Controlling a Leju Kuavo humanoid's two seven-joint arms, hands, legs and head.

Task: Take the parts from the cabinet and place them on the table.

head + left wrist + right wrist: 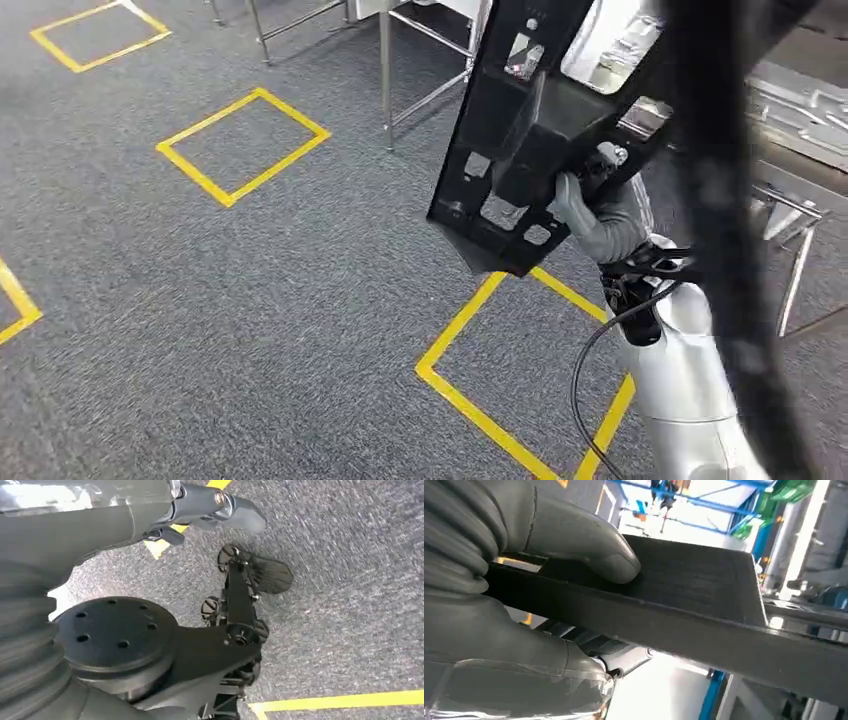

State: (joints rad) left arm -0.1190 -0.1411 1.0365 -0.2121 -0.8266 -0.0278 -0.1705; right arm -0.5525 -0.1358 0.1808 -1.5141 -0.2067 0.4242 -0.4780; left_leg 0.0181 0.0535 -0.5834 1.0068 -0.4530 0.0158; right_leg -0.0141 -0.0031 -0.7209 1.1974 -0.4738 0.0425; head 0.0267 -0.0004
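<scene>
Right hand point(585, 205) up high, gripping black panel point(525, 130) by one edge; grey thumb point(589, 547) pressed flat on panel face, fingers wrapped beneath. Panel in air, tilted, over yellow floor square point(520, 370), short of metal table frame point(400, 70). Left hand point(240, 610) hanging toward carpet, holding nothing; fingers curled or spread, cannot tell. Risk: big panel, one-edge grip, could pivot or slip out mid-walk. Risk: lower corner could clip table frame on approach.
</scene>
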